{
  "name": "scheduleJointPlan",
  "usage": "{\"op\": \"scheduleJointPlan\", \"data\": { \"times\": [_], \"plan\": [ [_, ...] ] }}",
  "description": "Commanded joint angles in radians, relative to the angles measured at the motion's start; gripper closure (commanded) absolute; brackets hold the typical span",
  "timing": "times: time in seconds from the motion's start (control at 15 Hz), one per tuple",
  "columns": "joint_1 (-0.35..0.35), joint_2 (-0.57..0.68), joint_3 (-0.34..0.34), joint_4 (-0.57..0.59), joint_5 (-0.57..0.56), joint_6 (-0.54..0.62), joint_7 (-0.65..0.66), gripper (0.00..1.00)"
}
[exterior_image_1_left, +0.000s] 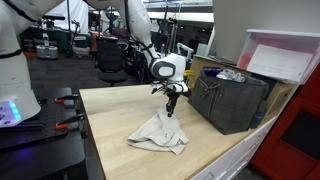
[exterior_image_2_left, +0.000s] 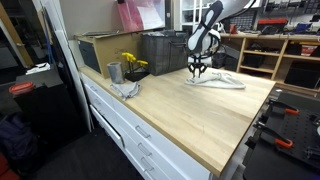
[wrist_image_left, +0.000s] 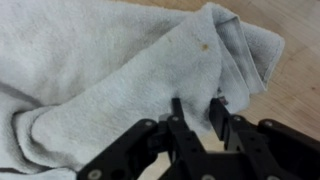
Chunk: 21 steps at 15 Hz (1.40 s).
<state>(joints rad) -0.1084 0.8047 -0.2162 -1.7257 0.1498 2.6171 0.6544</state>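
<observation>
A light grey towel (exterior_image_1_left: 158, 134) lies crumpled on the wooden table (exterior_image_1_left: 115, 115). It also shows in an exterior view (exterior_image_2_left: 216, 80) and fills most of the wrist view (wrist_image_left: 110, 60). My gripper (exterior_image_1_left: 172, 108) points straight down at the towel's far end, where the cloth rises to a peak. In the wrist view the black fingers (wrist_image_left: 197, 108) stand close together with a bunch of towel between them. The gripper also shows in an exterior view (exterior_image_2_left: 197, 70).
A dark mesh basket (exterior_image_1_left: 232, 98) stands on the table close beside the gripper, with a pale lidded bin (exterior_image_1_left: 285, 55) behind it. A metal cup (exterior_image_2_left: 114, 72), yellow flowers (exterior_image_2_left: 131, 64) and another crate (exterior_image_2_left: 165, 50) are on the table too.
</observation>
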Motion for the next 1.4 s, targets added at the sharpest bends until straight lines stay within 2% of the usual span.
{"op": "scheduleJointPlan", "data": {
  "times": [0.0,0.07,0.53,0.93,1.33],
  "plan": [
    [0.0,0.005,-0.007,0.026,0.011,-0.011,-0.027,0.95],
    [0.0,0.004,-0.006,0.026,0.011,-0.01,-0.027,0.99],
    [0.018,-0.004,-0.044,0.054,0.011,-0.021,0.023,0.99],
    [-0.004,0.011,-0.07,0.156,0.042,-0.047,0.142,0.99],
    [0.048,0.017,-0.154,0.196,-0.012,-0.033,0.321,0.99]
  ]
}}
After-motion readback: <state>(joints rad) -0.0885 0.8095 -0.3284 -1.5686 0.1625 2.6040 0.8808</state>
